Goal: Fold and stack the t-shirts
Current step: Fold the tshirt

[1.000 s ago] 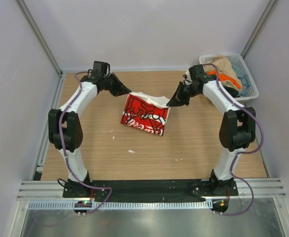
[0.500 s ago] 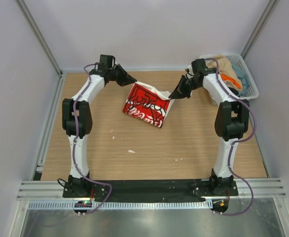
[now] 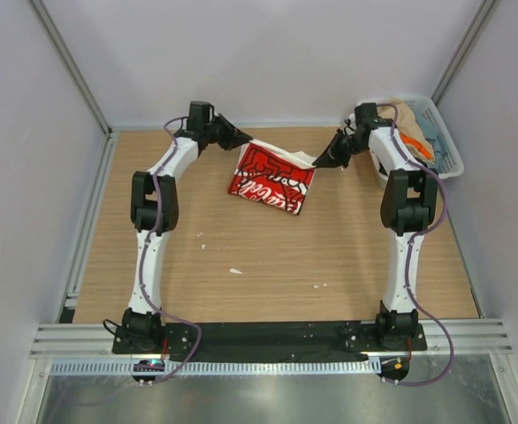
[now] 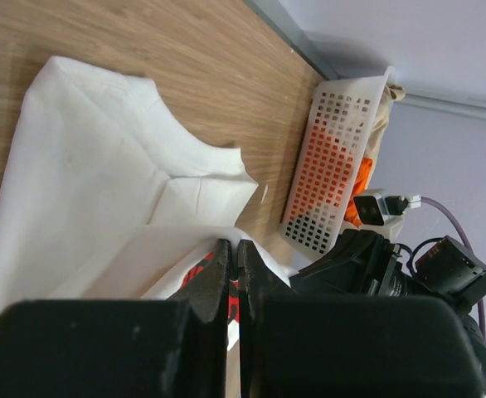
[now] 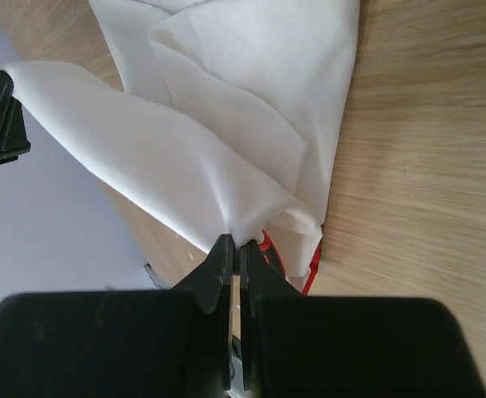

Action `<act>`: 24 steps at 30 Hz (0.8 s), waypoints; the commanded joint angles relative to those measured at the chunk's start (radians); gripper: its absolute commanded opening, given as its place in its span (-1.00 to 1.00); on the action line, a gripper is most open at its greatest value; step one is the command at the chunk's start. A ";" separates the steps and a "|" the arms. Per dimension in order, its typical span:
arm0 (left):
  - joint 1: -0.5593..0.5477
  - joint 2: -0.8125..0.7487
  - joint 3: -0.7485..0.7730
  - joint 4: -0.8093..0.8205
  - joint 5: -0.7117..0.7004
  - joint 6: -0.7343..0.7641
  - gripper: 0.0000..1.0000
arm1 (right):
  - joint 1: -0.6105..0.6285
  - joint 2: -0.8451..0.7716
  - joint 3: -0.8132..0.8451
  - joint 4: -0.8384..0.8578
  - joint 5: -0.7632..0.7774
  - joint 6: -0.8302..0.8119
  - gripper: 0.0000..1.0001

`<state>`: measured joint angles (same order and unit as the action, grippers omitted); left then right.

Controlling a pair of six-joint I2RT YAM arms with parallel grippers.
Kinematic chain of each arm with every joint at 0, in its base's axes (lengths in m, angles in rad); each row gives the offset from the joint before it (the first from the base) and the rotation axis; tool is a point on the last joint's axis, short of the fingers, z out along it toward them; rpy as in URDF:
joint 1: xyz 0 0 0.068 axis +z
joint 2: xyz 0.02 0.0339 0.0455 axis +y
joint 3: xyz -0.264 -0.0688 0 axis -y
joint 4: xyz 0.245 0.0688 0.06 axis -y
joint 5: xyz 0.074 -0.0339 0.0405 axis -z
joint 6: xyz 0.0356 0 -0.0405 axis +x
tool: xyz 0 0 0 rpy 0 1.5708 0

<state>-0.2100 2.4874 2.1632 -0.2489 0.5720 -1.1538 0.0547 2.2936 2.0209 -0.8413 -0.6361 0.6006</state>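
Observation:
The white t-shirt with the red graphic point(image 3: 272, 175) hangs stretched between my two grippers near the table's far edge, its lower part touching the wood. My left gripper point(image 3: 247, 141) is shut on its left top corner; the cloth point(image 4: 102, 182) shows in the left wrist view pinched between the fingers point(image 4: 218, 274). My right gripper point(image 3: 316, 163) is shut on its right top corner; the white cloth point(image 5: 226, 124) bunches at the fingertips point(image 5: 223, 257). More t-shirts, tan point(image 3: 402, 115), orange point(image 3: 409, 141) and pale blue point(image 3: 429, 132), lie in the basket.
A white lattice basket point(image 3: 445, 150) stands at the far right corner, close behind my right arm; it also shows in the left wrist view point(image 4: 334, 157). Small white scraps point(image 3: 235, 270) lie on the wooden table. Grey walls close the back and sides.
Both grippers have moved toward the far edge of the table, carrying the shirt with them. The shirt has shifted back and still hangs spread between them.

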 commanded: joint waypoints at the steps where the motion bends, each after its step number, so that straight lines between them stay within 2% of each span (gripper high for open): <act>1: 0.008 0.014 0.104 0.099 0.005 -0.021 -0.99 | -0.001 0.004 0.058 0.042 -0.023 0.014 -0.95; 3: 0.009 0.033 0.113 0.102 0.000 -0.020 -0.96 | -0.001 0.024 0.097 0.044 -0.028 0.016 -0.89; 5: 0.009 0.038 0.113 0.103 -0.009 -0.014 -0.82 | -0.003 0.061 0.134 0.033 -0.025 0.011 -0.81; 6: 0.009 0.036 0.115 0.091 -0.017 0.006 -0.72 | -0.004 0.075 0.153 0.027 -0.024 0.013 -0.67; 7: 0.011 0.033 0.119 0.076 -0.043 0.020 -0.49 | -0.003 0.085 0.185 0.025 -0.028 0.019 -0.59; 8: 0.011 0.031 0.127 0.048 -0.050 0.040 -0.43 | -0.006 0.102 0.197 0.027 -0.027 0.018 -0.50; 9: 0.014 0.030 0.139 0.028 -0.060 0.086 -0.40 | -0.007 0.110 0.209 0.034 -0.025 0.021 -0.34; 12: 0.020 0.010 0.201 -0.076 -0.113 0.164 -0.28 | -0.015 0.139 0.257 0.051 -0.034 0.025 -0.09; 15: 0.027 -0.036 0.222 -0.139 -0.144 0.235 -0.27 | -0.027 0.164 0.312 0.088 -0.022 0.042 0.07; 18: 0.024 -0.122 0.178 -0.178 -0.146 0.267 -0.28 | -0.035 0.173 0.311 0.196 -0.031 0.096 0.18; 20: 0.011 -0.174 0.086 -0.171 -0.133 0.284 -0.28 | -0.035 0.211 0.328 0.244 -0.036 0.120 0.18; 24: -0.028 -0.345 -0.098 -0.181 -0.084 0.328 -0.34 | -0.021 0.297 0.383 0.373 -0.033 0.197 0.02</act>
<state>-0.2012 2.3081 2.1349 -0.4095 0.4480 -0.8978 0.0223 2.5378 2.3550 -0.6174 -0.6571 0.7177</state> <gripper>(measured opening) 0.337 0.530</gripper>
